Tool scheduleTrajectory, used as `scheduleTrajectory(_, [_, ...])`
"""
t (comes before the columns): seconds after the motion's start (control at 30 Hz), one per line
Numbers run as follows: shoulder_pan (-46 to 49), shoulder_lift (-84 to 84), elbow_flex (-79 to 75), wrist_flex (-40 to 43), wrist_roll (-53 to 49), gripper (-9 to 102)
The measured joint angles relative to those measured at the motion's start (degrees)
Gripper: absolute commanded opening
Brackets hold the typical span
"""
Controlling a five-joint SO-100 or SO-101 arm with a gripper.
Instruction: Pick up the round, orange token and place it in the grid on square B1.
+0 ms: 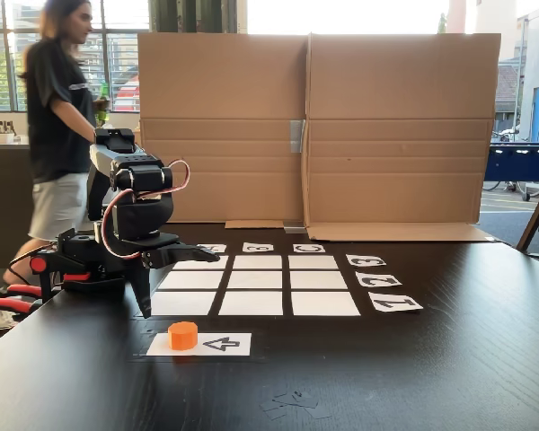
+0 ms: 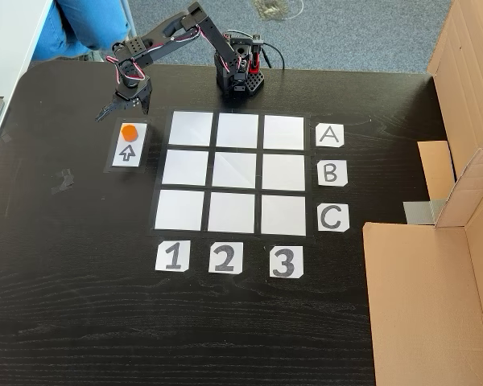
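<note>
Orange token [image 2: 129, 132] sits on its arrow card [image 2: 129, 153] as a fixed pickup spot, pincer [image 2: 119, 108] spread apart just above, grid [image 2: 237, 173] bare.

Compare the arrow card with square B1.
The arrow card lies apart, left of the grid in the top-down fixed view; square B1 is a grid cell. The card bears a black arrow and the token; B1 is blank and bare. The card is narrower than B1. Both are flat white paper.

We see the token [image 2: 129, 133] on the arrow card [image 2: 129, 146], left of the grid [image 2: 235, 172], the gripper [image 2: 118, 109] open just above it.
</note>
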Motion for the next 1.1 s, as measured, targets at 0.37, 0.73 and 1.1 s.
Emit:
scheduleTrajectory(0.37, [-0.88,-5.1,-3.6,-1.76,-3.78,93])
scheduleTrajectory(0.73, [-2.9,-8.53,-6.06,-1.49,-4.75,88])
scheduleTrajectory(1.1, [-3.25,-9.23,-7.82,-5.19,-4.92,11])
